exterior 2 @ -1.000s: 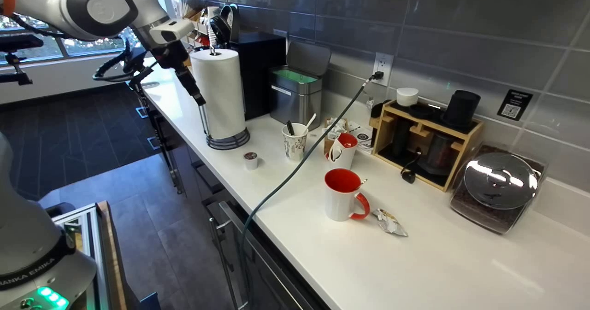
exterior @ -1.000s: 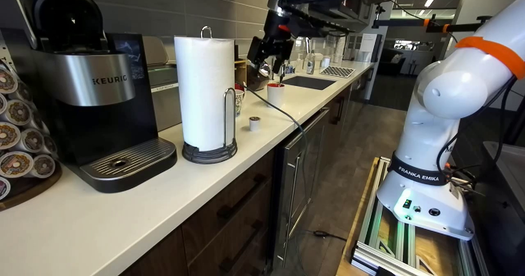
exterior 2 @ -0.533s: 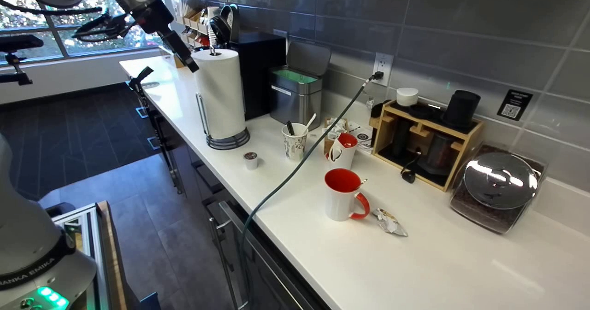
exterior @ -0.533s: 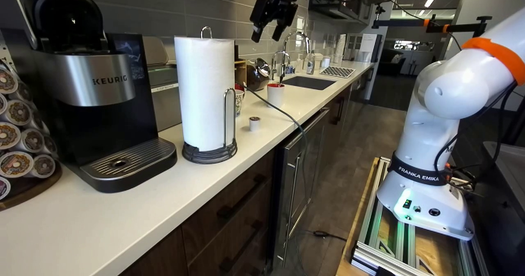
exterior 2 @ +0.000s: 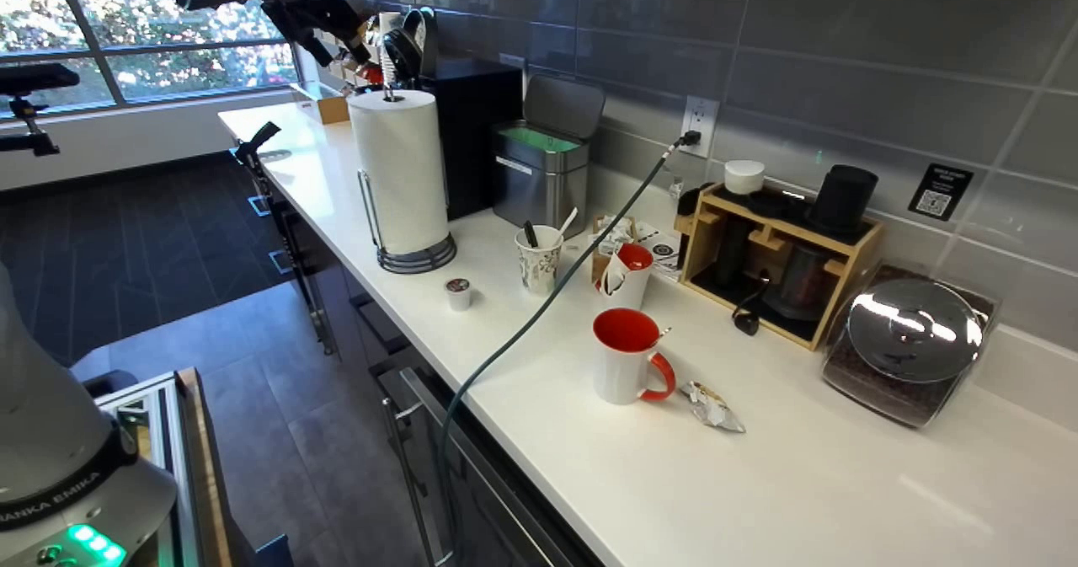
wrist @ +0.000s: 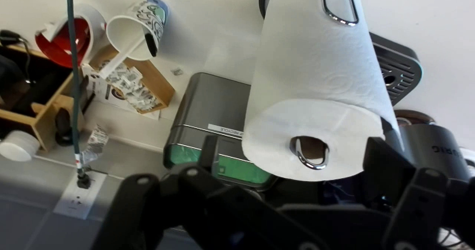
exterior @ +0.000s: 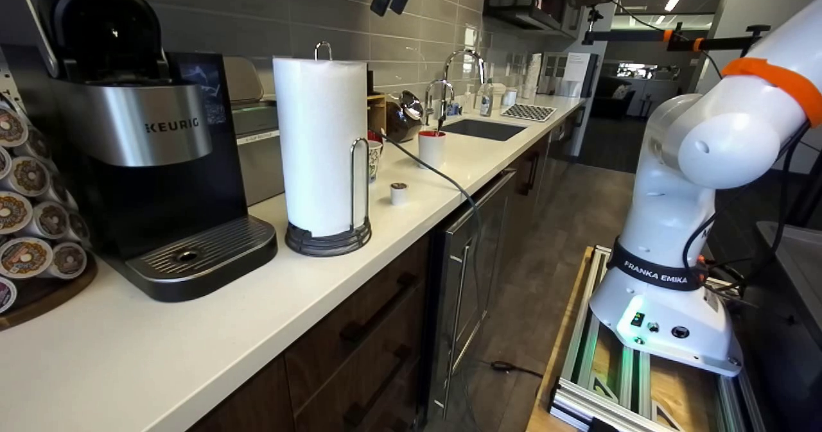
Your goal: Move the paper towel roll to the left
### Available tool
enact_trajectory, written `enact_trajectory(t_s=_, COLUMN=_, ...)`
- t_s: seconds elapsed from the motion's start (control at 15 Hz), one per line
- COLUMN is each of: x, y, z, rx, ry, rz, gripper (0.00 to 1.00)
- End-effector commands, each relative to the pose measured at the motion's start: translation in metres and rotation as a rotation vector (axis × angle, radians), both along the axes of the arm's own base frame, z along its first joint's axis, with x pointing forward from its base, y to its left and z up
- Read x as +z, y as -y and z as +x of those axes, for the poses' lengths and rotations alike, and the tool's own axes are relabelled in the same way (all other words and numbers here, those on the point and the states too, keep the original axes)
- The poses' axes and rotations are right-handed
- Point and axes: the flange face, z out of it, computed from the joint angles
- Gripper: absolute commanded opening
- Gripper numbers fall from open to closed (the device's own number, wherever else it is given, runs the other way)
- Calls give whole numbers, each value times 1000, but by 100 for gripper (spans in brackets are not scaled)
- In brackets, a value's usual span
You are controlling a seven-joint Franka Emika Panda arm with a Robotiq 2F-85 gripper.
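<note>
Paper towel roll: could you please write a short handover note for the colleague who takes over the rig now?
Gripper: open, empty, higher than the paper towel roll.
Roll: upright on its wire holder, on the counter, beside the coffee machine.
Done: cannot tell whether the roll was already moved left; it is not gripped.
To do: if not moved, probably lower, grip the roll and shift it left, watching the coffee machine.
</note>
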Motion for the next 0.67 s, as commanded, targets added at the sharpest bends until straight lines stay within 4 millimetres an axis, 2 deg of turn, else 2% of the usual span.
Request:
enact_trajectory(t_s=0.0, x=1, y=-10, z=24, rx=189, ry=-30, rz=-49, gripper=100)
enact_trajectory(t_s=0.07, x=2, y=-5, z=10, rx=99, ry=-8, rz=-35, gripper=100)
enact_trajectory(t_s=0.4, x=0, y=-9, z=24, rx=168, ry=-24, rz=-56, gripper=100)
enact_trajectory(t_s=0.53, x=6, y=-13, z=32, rx=314, ry=30, rz=-75, gripper=100)
enact_trajectory(t_s=0.6, x=8, y=-9, z=33, rx=367, ry=27, rz=-86, gripper=100)
